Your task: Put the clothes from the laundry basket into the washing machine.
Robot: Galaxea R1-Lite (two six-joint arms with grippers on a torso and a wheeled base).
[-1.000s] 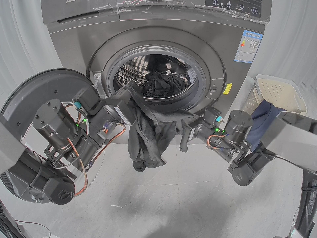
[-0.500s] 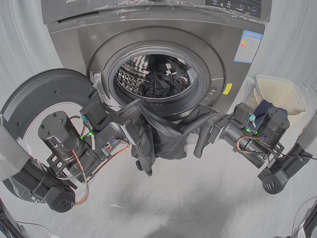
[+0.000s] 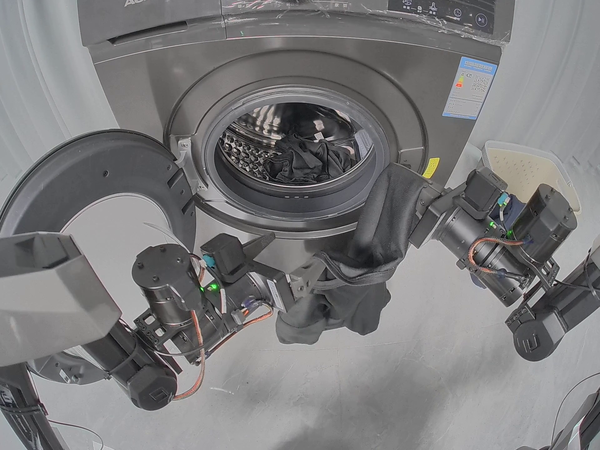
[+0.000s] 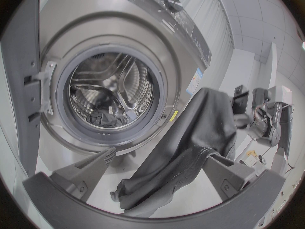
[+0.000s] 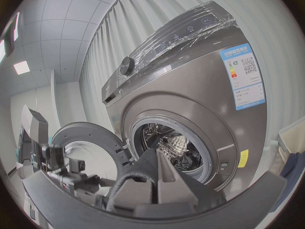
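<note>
Above the grey floor before the washing machine [image 3: 156,89], the dark garment [image 3: 378,232] hangs outside, below and right of the drum [image 3: 300,151], pinched high by the right gripper [image 5: 155,175] with jaws closed, its low end draped over one wide-spread jaw of the left gripper [image 4: 158,155], farther away.

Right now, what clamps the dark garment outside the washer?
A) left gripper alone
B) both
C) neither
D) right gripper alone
D: the right gripper is shut on the dark garment, while the left gripper stands open, the cloth merely draped over it.
</note>
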